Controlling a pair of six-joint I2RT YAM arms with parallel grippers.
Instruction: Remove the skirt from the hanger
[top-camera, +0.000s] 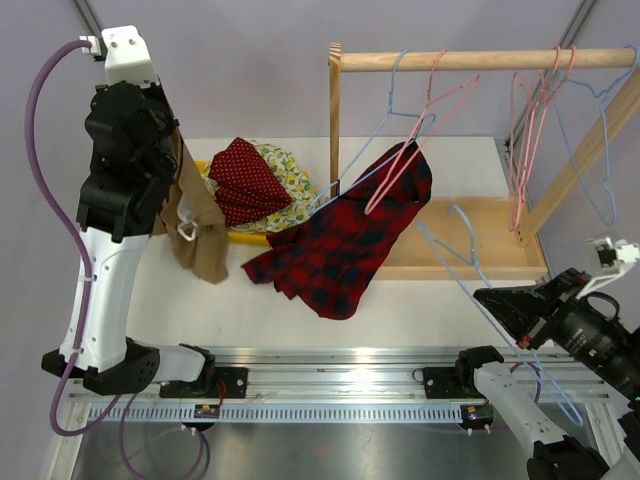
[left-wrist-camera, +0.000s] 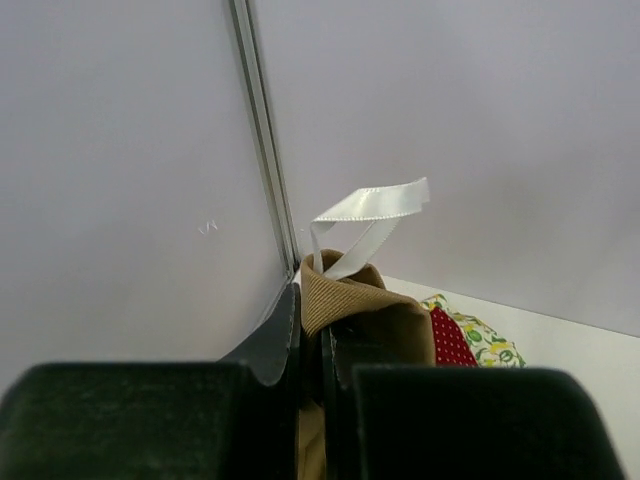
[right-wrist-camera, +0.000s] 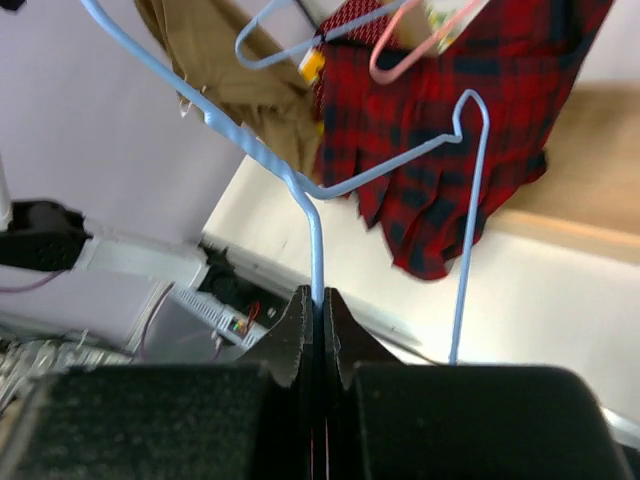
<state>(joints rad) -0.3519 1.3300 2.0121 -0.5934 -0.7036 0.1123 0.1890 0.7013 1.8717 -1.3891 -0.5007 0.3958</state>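
Right gripper (right-wrist-camera: 318, 300), at the lower right of the overhead view, has its fingers pressed together on the wire of the hanger (right-wrist-camera: 319, 255). This is a thin pale-blue hanger whose hook points toward the skirt (top-camera: 345, 245). Whether hook and cloth touch I cannot tell. At mid-frame, the skirt is red and dark tartan, short and pleated. It sags in loose folds from its upper right corner, which is caught up at a pink hanger (top-camera: 420, 146) below the wooden rod (top-camera: 480, 60). Its uneven lower hem hangs toward the white table (top-camera: 440, 310). At upper left, the left gripper (left-wrist-camera: 312, 322) pinches a tan garment (left-wrist-camera: 345, 295) with a white ribbon loop (left-wrist-camera: 370, 205).
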